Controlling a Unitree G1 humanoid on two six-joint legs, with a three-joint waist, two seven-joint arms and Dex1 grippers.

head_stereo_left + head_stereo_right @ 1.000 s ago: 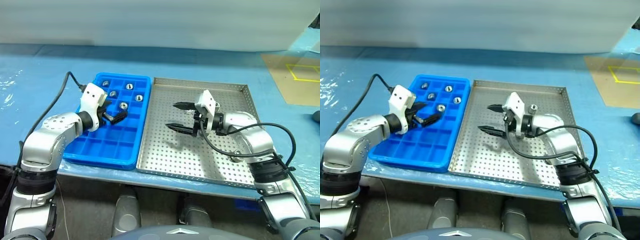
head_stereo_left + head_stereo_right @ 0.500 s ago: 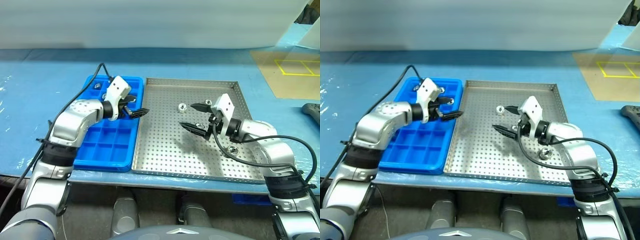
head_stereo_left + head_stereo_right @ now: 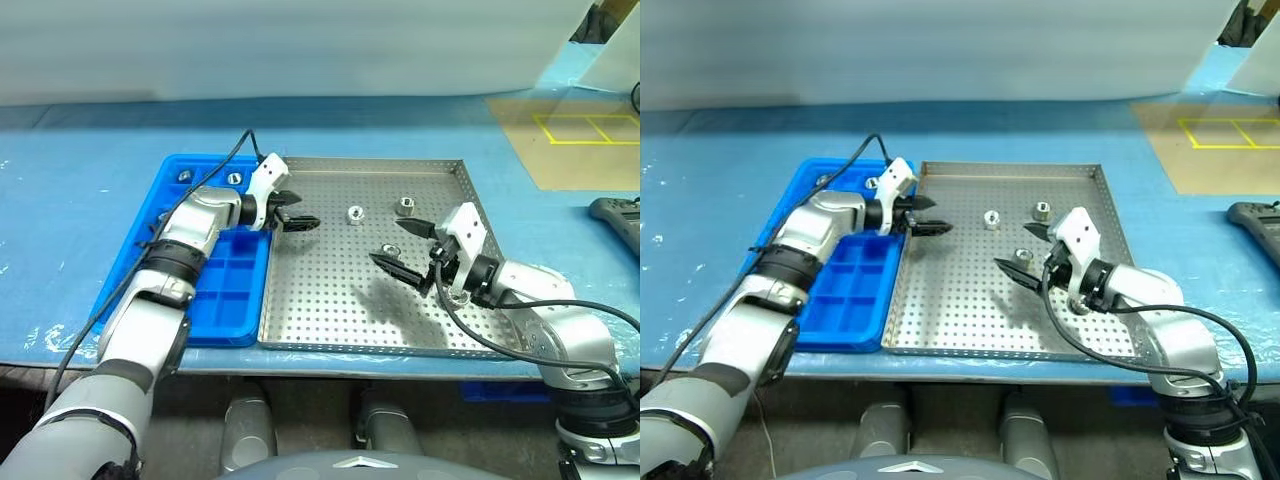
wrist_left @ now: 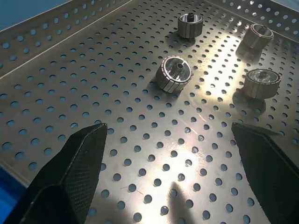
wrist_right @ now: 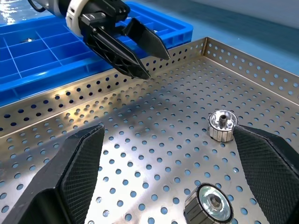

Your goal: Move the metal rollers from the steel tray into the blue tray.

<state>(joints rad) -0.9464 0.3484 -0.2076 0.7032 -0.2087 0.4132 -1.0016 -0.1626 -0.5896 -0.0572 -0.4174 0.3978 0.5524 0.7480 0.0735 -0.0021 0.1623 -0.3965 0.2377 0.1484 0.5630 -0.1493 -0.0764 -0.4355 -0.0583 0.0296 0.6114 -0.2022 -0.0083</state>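
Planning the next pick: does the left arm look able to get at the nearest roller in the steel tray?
Probably yes. The left gripper is open over the steel tray, and the nearest roller lies just ahead on bare floor with nothing between; the right gripper sits off to the side.

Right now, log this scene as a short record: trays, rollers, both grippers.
steel tray: perforated floor, right of the blue tray
blue tray: gridded compartments, partly covered by the left arm
metal rollers in steel tray: four, lying apart
metal rollers in blue tray: two seen at the far end
left gripper: open, empty, over the steel tray, one roller just ahead
right gripper: open, empty, over the steel tray
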